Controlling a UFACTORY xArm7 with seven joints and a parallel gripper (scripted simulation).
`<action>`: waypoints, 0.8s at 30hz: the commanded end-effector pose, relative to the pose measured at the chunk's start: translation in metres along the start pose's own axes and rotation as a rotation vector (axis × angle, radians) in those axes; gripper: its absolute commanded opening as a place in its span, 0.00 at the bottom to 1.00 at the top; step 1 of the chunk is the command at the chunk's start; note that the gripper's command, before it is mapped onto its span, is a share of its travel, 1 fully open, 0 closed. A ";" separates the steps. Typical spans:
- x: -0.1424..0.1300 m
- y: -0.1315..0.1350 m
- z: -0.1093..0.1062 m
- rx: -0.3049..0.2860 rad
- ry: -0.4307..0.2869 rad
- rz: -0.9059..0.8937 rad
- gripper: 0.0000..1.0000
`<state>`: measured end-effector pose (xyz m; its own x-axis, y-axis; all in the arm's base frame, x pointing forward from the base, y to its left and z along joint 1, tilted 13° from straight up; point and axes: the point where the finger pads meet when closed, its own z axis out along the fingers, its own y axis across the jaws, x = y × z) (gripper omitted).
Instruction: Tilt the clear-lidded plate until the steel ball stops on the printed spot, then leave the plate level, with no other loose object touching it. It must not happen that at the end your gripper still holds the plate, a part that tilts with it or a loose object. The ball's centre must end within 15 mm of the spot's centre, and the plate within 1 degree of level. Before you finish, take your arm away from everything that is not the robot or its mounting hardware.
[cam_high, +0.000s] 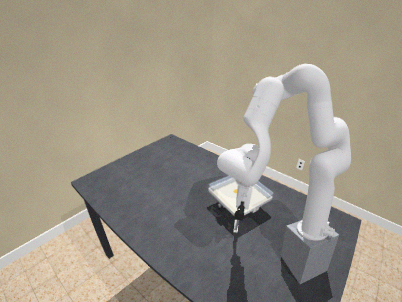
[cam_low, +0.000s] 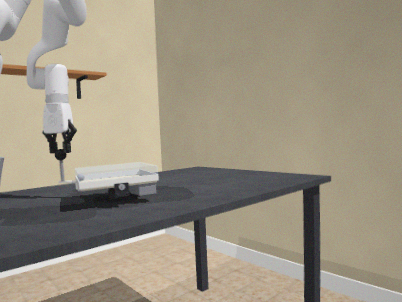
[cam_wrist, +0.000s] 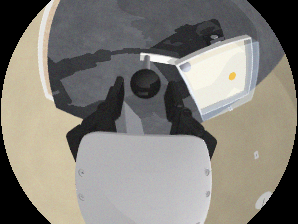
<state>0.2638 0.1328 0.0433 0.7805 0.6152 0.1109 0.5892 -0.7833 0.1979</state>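
The white plate (cam_high: 255, 205) (cam_low: 100, 183) (cam_wrist: 212, 86) sits on a black pivot mount on the dark table, close to level. Its orange printed spot (cam_high: 234, 190) (cam_wrist: 232, 76) shows through the clear lid. I cannot make out the steel ball in any view. A thin upright stick (cam_high: 235, 226) (cam_low: 62, 172) with a black round knob (cam_low: 60, 155) (cam_wrist: 145, 83) stands just beside the plate. My gripper (cam_high: 239, 215) (cam_low: 60, 149) (cam_wrist: 145, 86) is open. It points straight down, its fingertips on either side of the knob's top without closing on it.
The arm's grey base block (cam_high: 306, 252) stands on the table to the right of the plate. A small grey block (cam_low: 146, 189) sits under the plate's right end. A wooden wall shelf (cam_low: 92, 75) with a black hook is behind the arm.
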 end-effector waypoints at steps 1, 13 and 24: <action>0.001 0.000 0.002 0.000 0.002 -0.001 0.61; 0.001 0.000 0.013 0.000 0.002 -0.001 0.61; 0.001 0.000 0.022 0.000 0.002 -0.001 0.61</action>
<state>0.2683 0.1309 0.0223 0.7805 0.6153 0.1106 0.5895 -0.7832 0.1977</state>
